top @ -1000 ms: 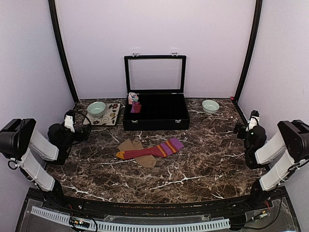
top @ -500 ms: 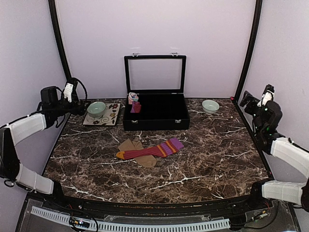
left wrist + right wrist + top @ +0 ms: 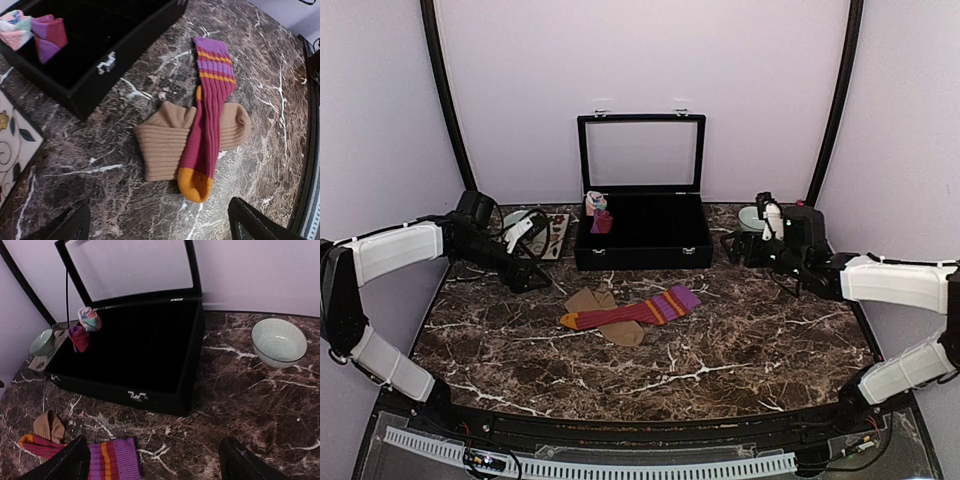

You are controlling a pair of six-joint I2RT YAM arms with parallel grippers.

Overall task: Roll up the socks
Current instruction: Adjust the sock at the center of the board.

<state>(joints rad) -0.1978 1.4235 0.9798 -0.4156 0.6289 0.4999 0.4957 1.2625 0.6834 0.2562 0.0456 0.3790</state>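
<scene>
Two socks lie flat in the middle of the marble table. The red-maroon sock [image 3: 632, 312] with orange toe and purple-orange striped cuff lies across the tan-brown sock [image 3: 592, 299]. The left wrist view shows the red-maroon sock [image 3: 207, 130] over the tan-brown sock [image 3: 162, 145], just ahead of my left gripper [image 3: 160, 230]. My left gripper [image 3: 528, 280] hangs open and empty, left of the socks. My right gripper [image 3: 733, 248] is open and empty off the box's right front corner. In its own view my right gripper [image 3: 152, 465] sees the striped cuff [image 3: 112, 460].
A black box [image 3: 640, 258] with its lid up stands behind the socks. Its left end holds a pink and light-blue bundle [image 3: 594, 203] and a red-purple bundle [image 3: 603, 222]. A green bowl [image 3: 520, 225] sits on a patterned mat at the back left, a pale bowl [image 3: 756, 220] at the back right.
Both arms have swung in from the table's sides and now hang over it, the left to the box's left front, the right to its right front. The socks have not moved.
</scene>
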